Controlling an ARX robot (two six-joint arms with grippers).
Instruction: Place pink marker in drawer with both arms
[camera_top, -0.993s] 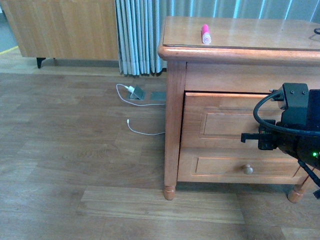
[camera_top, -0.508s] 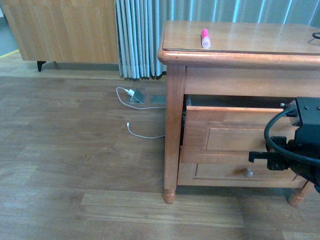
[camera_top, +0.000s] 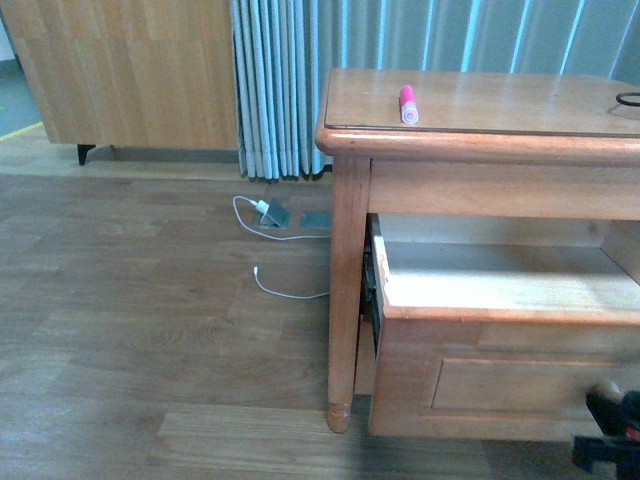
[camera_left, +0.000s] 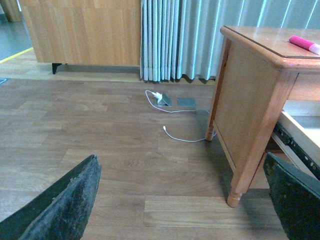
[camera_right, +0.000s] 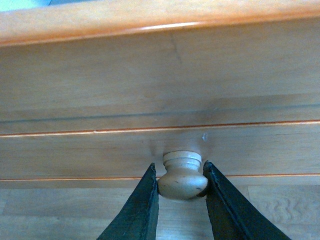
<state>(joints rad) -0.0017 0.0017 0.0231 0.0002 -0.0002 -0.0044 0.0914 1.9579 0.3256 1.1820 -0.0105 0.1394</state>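
Front view: the pink marker (camera_top: 407, 104) lies on its side on top of the wooden desk (camera_top: 520, 95), near the left end and towards the front edge, with its paler end nearer the camera. Below the top, the drawer (camera_top: 480, 375) stands far out of the desk frame – its pale inner bottom is open to view, and the marker is well apart from it, up on the surface above.

At the lower right corner only a small black part of the right gripper (camera_top: 608, 442) shows, in front of the drawer's front panel. Right wrist view is clearer: the two dark fingers (camera_right: 145, 200) press against either side of the small round pale knob (camera_right: 183, 179), clamped on it.

Left wrist view has the left gripper (camera_left: 180, 200) held over the wood floor (camera_left: 115, 150), off the desk's left side – its fingers (camera_left: 67, 202) are spread wide with nothing between them. The marker shows there too, at the desk's top edge.

A white cable (camera_top: 280, 272) lies on the floor left of the desk, in front of a grey curtain (camera_top: 280, 80).
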